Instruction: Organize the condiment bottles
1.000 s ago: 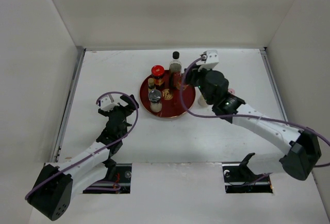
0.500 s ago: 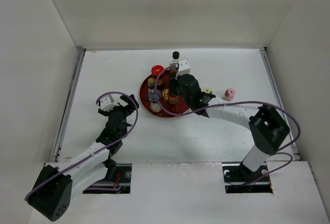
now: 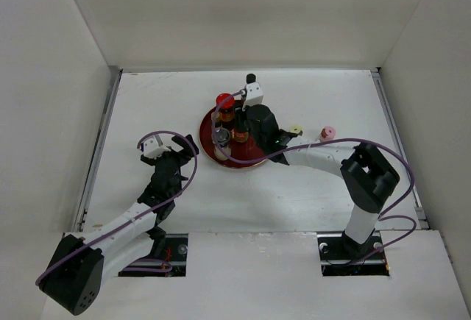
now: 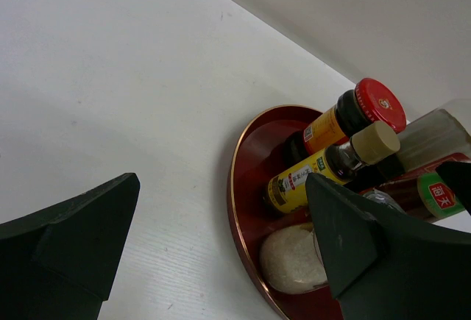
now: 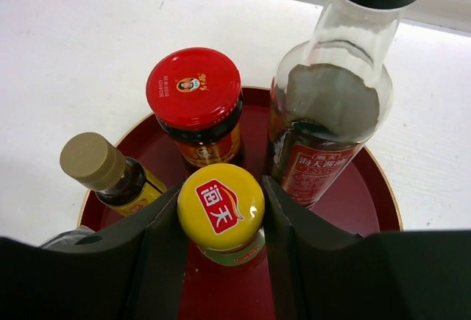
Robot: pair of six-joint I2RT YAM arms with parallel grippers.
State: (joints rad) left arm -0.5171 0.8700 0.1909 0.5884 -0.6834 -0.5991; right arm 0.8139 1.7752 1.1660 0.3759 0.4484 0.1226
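Starting at the left, the left gripper [image 3: 166,150] hangs over the bare table [image 3: 147,99] well short of the tray [image 4: 250,160], its jaws spread wide with nothing between them. It is just where it was a second ago.

On the dark red tray, the grey-lidded jar [image 3: 220,137] sits at the near left. The slim yellow bottle [image 5: 110,169] has a tan cap and a label too small to read. Behind it, the red-lidded jar [image 5: 193,88] bears a small portrait emblem on its lid.

The right gripper [image 5: 221,191] is pressed against both sides of the yellow-capped sauce bottle [image 5: 221,210] at the tray's middle. The cap's red patch reads 海天 in white, and the left wrist view shows the same mark on the green neck label. Whether the bottle's base touches the tray cannot be told.

The tall black-capped bottle [image 5: 331,99] stands just right of it — its red label's white characters include 海天.

A second ago this arm was stretched out to the right of the tray; it has since swung in over it.

Off the tray to the right stand the cream-capped shaker [image 3: 296,129] and the pink-capped shaker [image 3: 328,132].
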